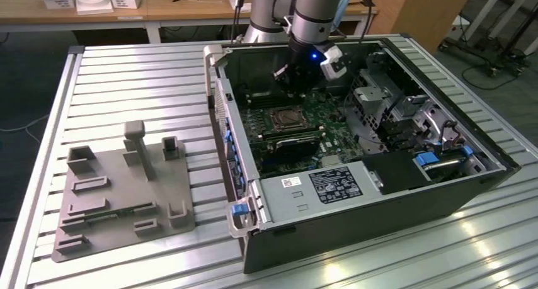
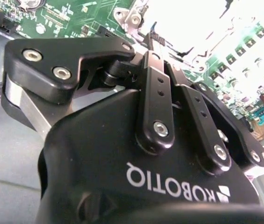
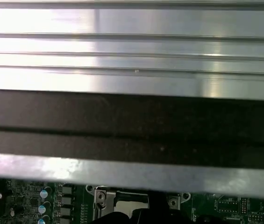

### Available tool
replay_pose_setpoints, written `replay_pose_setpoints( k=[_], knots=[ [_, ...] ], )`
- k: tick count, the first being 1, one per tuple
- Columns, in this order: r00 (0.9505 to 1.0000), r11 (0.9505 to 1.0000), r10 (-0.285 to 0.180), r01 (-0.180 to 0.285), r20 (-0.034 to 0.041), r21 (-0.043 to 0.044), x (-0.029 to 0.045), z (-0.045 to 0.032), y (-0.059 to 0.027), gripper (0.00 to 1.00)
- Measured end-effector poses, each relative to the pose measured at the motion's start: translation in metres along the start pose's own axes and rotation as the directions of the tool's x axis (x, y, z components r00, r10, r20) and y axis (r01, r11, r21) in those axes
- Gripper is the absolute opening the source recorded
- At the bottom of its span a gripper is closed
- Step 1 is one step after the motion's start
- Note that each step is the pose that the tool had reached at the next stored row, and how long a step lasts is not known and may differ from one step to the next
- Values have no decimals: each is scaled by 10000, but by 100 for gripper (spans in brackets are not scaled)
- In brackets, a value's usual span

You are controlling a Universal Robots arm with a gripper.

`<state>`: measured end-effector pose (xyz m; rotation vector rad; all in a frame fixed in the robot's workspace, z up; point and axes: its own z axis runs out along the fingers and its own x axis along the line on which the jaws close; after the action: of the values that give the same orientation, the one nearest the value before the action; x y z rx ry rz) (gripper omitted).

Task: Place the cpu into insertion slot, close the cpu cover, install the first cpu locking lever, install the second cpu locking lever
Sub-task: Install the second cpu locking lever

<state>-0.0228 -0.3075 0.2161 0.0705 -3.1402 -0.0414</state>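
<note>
Fingers: in the second wrist view the black fingers run close together toward their tips, which are lost in glare, so whether they grip anything cannot be told.
Gripper: the gripper hangs inside the open computer case, over the green motherboard.
Cpu socket: the square socket with its silvery cpu cover lies just beside the gripper, nearer the camera.
Surroundings: a grey fixture block sits on the ribbed metal table, well apart on the exterior view's left.
</note>
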Motion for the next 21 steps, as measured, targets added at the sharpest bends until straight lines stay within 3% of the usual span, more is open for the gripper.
replay_pose_setpoints(
  k=[13,21],
  knots=[
    [10000,10000,2,-2,-1,8,10,-6,-205,10],
    [10000,10000,1,-1,-3,32,7,-17,-223,10]
  ],
)
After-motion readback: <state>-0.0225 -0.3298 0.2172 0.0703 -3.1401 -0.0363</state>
